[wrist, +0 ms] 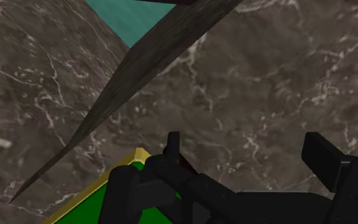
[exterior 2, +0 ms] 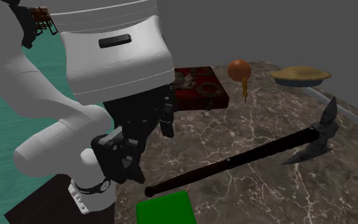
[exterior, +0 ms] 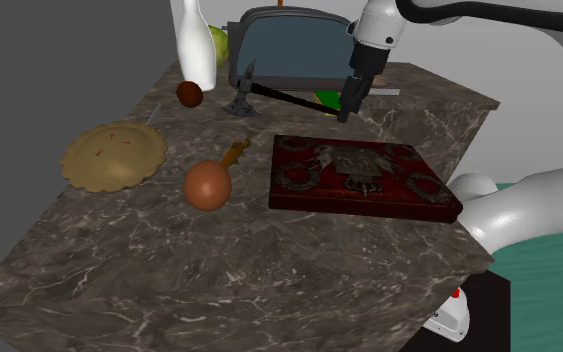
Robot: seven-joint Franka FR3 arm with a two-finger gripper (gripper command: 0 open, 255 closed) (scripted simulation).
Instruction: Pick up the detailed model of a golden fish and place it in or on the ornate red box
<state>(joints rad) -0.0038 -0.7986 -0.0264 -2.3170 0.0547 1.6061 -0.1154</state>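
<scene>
Fish (exterior: 207,186): small, slender and golden, separate from the round orange ball next to it. It lies on the worktop (exterior: 219,270) just beside the red box (exterior: 359,180), at the shoulder view's left. Box: flat, shut, nothing on top. Hand (exterior: 345,110): fingers apart, empty, beyond the box over the axe handle, well apart from the fish.

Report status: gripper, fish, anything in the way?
Gripper open, empty, hovering over axe handle end. Golden fish on table beside red box, not yet picked. That axe lies off the fish-to-box line.
</scene>
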